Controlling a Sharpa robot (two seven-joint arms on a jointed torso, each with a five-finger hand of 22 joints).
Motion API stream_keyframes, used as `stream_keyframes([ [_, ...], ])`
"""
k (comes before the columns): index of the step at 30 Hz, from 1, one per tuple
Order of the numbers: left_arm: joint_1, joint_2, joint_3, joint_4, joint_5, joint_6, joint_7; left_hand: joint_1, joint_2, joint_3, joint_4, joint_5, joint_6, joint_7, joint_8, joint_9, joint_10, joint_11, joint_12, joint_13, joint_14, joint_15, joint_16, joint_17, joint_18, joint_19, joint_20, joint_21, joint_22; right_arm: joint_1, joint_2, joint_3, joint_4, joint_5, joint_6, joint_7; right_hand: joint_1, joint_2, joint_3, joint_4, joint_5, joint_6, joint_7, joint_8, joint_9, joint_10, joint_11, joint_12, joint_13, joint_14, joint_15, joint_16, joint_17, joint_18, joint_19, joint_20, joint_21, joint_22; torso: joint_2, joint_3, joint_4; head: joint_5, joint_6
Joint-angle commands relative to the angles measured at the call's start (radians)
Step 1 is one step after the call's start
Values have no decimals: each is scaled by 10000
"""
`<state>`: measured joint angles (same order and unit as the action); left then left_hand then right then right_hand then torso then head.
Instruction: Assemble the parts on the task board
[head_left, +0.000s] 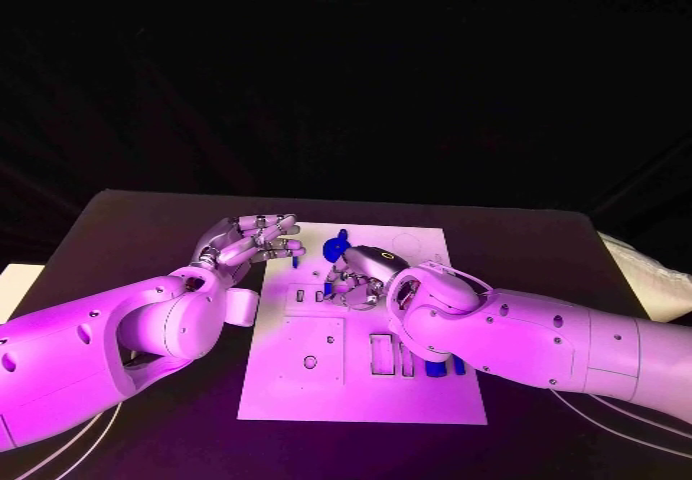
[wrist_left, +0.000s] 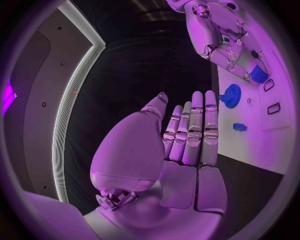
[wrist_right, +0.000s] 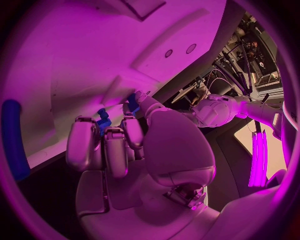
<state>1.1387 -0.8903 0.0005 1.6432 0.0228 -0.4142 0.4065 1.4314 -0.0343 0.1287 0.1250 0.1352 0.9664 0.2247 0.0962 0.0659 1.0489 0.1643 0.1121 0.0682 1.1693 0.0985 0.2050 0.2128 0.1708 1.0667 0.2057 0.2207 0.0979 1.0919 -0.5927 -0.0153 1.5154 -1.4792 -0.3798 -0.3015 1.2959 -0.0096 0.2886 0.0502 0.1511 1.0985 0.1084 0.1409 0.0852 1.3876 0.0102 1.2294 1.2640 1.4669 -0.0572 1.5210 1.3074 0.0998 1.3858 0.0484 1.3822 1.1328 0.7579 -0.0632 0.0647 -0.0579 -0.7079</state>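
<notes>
1. You have a black table (head_left: 144, 215) with the white task board (head_left: 361, 385) lying in its middle, its long side running from near to far; the room behind the table is dark.
2. Your left hand (head_left: 257, 240) hovers at the far left corner of the board. In the left wrist view its fingers (wrist_left: 195, 131) are straight and lie side by side, the thumb apart from them, and the palm holds nothing.
3. Just to the right of that hand's fingertips, a blue gear-shaped part (head_left: 339, 243) stands on the far part of the board; the left wrist view shows it as a toothed blue wheel (wrist_left: 231, 95).
4. A small blue block (wrist_left: 240, 127) lies on the board near the wheel, apart from it.
5. Your right hand (head_left: 364, 275) is down over the middle of the board, fingers curled toward the surface. In the right wrist view its fingertips (wrist_right: 132, 107) close on a small blue part (wrist_right: 102, 119), pressing it at the board.
6. A long blue part (head_left: 459, 365) lies at the near right of the board, partly hidden under the right arm.
7. Rectangular slots (head_left: 381, 352) and a square raised plate (head_left: 313, 351) mark the near half of the board.
</notes>
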Motion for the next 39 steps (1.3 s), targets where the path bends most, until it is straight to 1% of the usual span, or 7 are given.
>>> stream_keyframes([
  [1, 4, 1, 6, 23, -48, 214, 33, 62, 40, 14, -66, -52, -7, 37, -36, -5, -5, 7, -56, -14, 4, 39, -59, 15, 102, 64, 8, -39, -12, -60, -23, -36, -45, -390, 424, -130, -19, 42, 7, 27, 44, 220, -195, 277, 264, -13, -22, -30, -13, 827, -31, -44, 1625, -139, -64, -12, -61, -19, 3, 12, -5, 9, -25],
  [7, 4, -5, 6, 33, -48, 237, 20, 62, 40, 14, -66, -52, -7, 37, -36, -5, -5, 7, -56, -14, 4, 39, -59, 15, 102, 64, 8, -39, -12, -66, -31, -36, -15, -633, 676, 50, -78, -59, -24, 10, 101, 205, -188, 269, 264, -29, -16, -63, -29, 825, -28, -53, 1613, -135, -73, -10, -76, -41, 4, 2, -11, -23, -31],
  [10, 4, -9, 6, 35, -48, 246, 14, 62, 40, 14, -66, -52, -7, 37, -36, -5, -5, 7, -56, -14, 4, 39, -59, 15, 102, 64, 8, -39, -12, -70, -45, -37, 13, -698, 753, 82, -86, -75, -29, 5, 115, 206, -188, 269, 265, -30, -16, -67, -30, 826, -27, -52, 1616, -133, -76, -10, -80, -47, 3, 9, -4, -20, -39],
  [21, 4, -23, 6, 31, -48, 268, 0, 62, 40, 14, -66, -52, -7, 37, -36, -5, -5, 7, -56, -14, 4, 39, -59, 15, 102, 64, 8, -39, -12, -111, -90, -37, 106, -767, 770, 98, -124, -153, -47, -18, 183, 164, -168, 245, 257, -66, -5, -131, -73, 822, -21, -65, 1596, -129, -87, -8, -97, -73, 3, 11, -12, -41, -27],
  [26, 4, -19, 6, 28, -48, 284, -6, 49, 46, 22, -72, -67, -12, 39, -41, -6, -8, 9, -62, -16, 5, 40, -66, 25, 100, 68, 8, -46, -16, -115, -95, -37, 112, -809, 757, 9, -161, -198, -66, -20, 205, 141, -154, 230, 253, -95, 7, -181, -108, 815, -12, -86, 1560, -122, -106, -3, -120, -116, 3, 11, -5, -54, -51],
  [30, 4, -14, 6, 18, -48, 292, -11, 49, 46, 22, -72, -67, -12, 39, -41, -6, -8, 9, -62, -16, 5, 40, -66, 25, 100, 68, 8, -46, -16, -117, -88, -37, 108, -858, 682, -78, -287, -352, -151, -5, 238, 37, -98, 166, 228, -228, 52, -397, -273, 801, 20, -124, 1501, -106, -152, 17, -176, -214, 0, 6, -4, -54, -63],
  [39, 4, -3, 6, 3, -48, 315, -31, 49, 46, 22, -72, -67, -12, 39, -41, -6, -8, 9, -62, -16, 5, 40, -66, 25, 100, 68, 8, -46, -16, -125, -51, -37, 85, -889, 330, -171, -606, -698, -441, 100, 501, -445, 114, -118, 108, -742, 231, -1215, -941, 761, 165, -231, 1337, -64, -282, 133, -333, -482, 3, 7, 6, -70, -85],
])
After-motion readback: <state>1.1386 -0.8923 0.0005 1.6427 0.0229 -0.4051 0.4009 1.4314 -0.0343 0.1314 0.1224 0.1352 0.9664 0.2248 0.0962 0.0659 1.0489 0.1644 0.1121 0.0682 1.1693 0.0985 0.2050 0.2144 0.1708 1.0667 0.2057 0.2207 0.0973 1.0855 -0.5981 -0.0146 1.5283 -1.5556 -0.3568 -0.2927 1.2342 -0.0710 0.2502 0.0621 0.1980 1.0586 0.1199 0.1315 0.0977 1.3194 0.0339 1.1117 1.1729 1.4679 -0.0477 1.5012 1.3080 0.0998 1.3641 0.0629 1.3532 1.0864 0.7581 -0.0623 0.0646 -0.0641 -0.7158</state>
